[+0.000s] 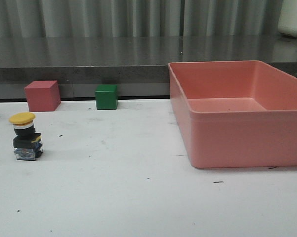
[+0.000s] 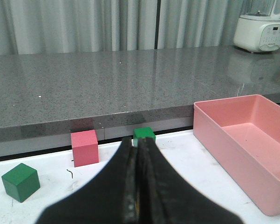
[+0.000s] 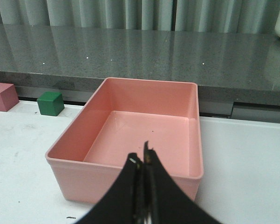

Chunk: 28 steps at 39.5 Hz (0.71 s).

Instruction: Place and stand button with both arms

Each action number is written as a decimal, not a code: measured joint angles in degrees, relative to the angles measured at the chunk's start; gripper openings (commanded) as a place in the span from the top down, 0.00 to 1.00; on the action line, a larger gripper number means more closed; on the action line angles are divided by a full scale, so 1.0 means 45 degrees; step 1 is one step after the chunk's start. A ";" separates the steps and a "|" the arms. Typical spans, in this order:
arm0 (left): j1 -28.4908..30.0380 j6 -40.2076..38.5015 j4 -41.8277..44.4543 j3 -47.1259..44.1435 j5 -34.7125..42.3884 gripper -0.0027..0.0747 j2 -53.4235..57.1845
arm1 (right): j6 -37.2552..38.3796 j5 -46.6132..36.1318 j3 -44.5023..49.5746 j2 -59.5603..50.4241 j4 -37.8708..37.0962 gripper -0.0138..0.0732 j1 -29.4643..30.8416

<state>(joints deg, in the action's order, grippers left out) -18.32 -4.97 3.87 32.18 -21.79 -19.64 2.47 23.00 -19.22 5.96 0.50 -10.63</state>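
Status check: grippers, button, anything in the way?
Left gripper shut, empty. Right gripper shut, empty. Button upright on the table's left side, yellow cap up, untouched. Nothing blocking it; pink bin off to the right.

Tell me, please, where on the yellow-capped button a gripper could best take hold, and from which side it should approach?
I would grip the button on its squarish black body, just under the silver collar, coming down from above with the fingers straddling the yellow cap. It stands upright on its clear base, and the flat body sides should hold better than the rounded, overhanging cap. It is on the table's left, so the left gripper, now shut, seems the likelier one.
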 measured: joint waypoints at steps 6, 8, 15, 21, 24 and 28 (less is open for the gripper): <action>0.0000 0.0000 -0.0367 -0.0441 0.0508 0.99 0.0096 | 0.0000 0.0000 0.0000 0.0000 0.0000 0.92 0.0000; 0.0000 0.0000 -0.0393 -0.0752 0.0690 0.99 0.0287 | 0.0000 0.0000 0.0000 0.0000 0.0000 0.92 0.0000; 0.0664 0.0000 -0.0699 -0.2424 0.0902 0.99 0.1838 | 0.0000 0.0000 0.0000 0.0000 0.0000 0.92 0.0000; 0.1956 0.0000 -0.1045 -0.3917 0.0902 0.99 0.3341 | 0.0000 0.0000 0.0000 0.0000 0.0000 0.92 0.0000; 0.2682 0.0000 -0.1220 -0.4627 0.0902 0.99 0.4045 | 0.0000 0.0000 0.0000 0.0000 0.0000 0.92 0.0000; 0.3370 0.0000 -0.1364 -0.5510 0.0983 0.99 0.4400 | 0.0000 0.0000 0.0000 0.0000 0.0000 0.92 0.0000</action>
<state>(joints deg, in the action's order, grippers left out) -3.15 -4.97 -2.27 7.38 -17.36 0.15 2.47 23.00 -19.22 5.96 0.50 -10.63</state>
